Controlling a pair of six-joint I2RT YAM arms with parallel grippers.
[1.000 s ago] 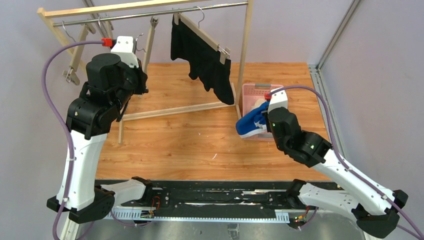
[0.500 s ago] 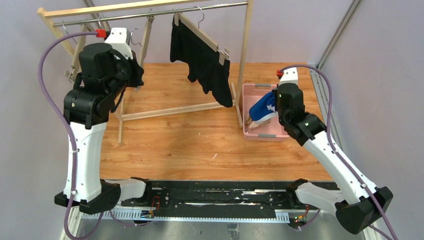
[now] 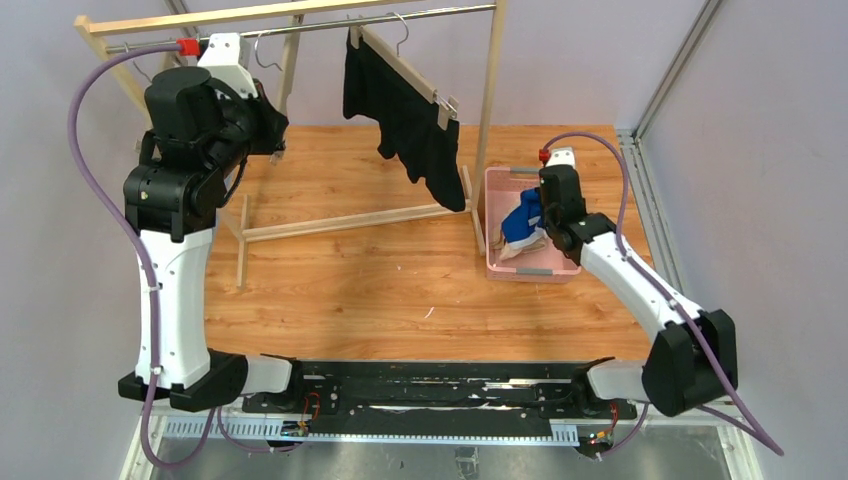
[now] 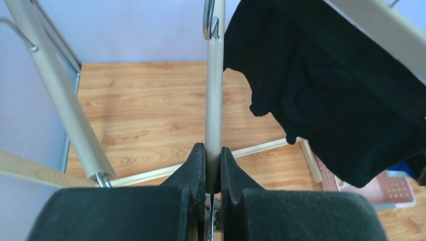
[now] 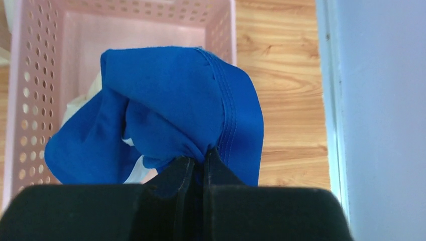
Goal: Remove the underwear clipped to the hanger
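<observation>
Your right claw is clamped on the blue underwear, which hangs straight below it over the pink basket. Your left claw is clamped on a bare hanger; the black underwear hangs clipped just to its right.

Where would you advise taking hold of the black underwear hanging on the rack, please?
Pinch the free lower hem of the black underwear, coming from below. Its top edge is clamped along the wooden hanger, while the bottom dangles loose and unobstructed.
</observation>
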